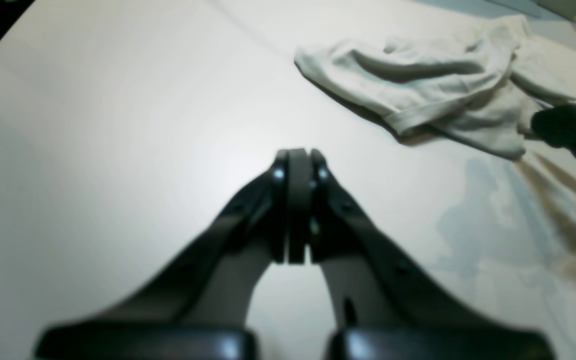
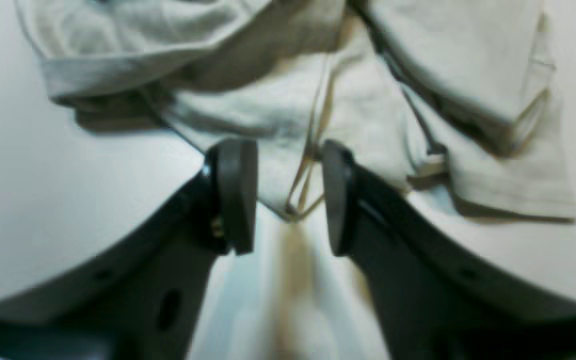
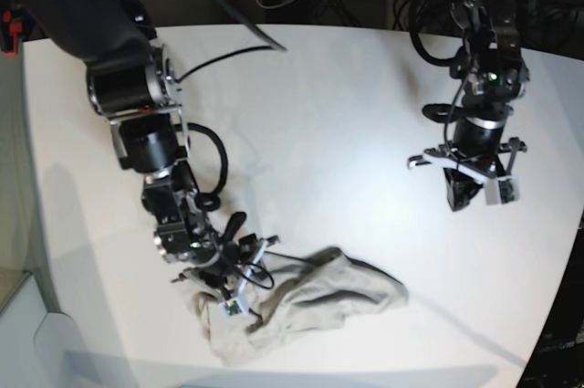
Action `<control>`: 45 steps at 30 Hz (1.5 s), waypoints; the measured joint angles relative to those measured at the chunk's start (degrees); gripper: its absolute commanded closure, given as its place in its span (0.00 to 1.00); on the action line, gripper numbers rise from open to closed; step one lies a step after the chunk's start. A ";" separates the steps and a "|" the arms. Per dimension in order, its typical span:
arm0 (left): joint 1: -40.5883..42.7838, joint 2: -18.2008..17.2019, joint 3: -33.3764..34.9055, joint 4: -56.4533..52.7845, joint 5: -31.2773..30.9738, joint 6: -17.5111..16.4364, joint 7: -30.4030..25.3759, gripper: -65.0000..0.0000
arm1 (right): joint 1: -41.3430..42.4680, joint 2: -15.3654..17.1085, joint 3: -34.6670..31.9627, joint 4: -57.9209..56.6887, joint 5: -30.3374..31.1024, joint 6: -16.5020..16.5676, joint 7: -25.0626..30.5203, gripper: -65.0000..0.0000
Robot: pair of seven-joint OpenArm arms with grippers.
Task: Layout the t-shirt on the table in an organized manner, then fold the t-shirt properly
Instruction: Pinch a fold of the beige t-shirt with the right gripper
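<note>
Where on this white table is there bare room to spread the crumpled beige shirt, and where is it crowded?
The white matte table lies bare between the two arms and behind the crumpled beige t-shirt. It is crowded at the shirt's end, where the open right gripper straddles an edge. The shut left gripper hangs over bare table.

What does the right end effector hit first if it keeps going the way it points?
Most likely the t-shirt: the right end effector is open, with a crumpled fabric edge lying between its fingers and more cloth right beyond. Whether it already touches is unclear.

Overhead base, two close wrist views
</note>
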 measured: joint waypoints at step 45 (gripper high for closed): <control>-0.63 -0.35 -0.11 -0.35 0.02 0.00 0.00 1.00 | -0.37 -1.95 0.11 -9.09 -0.20 -0.04 8.20 0.73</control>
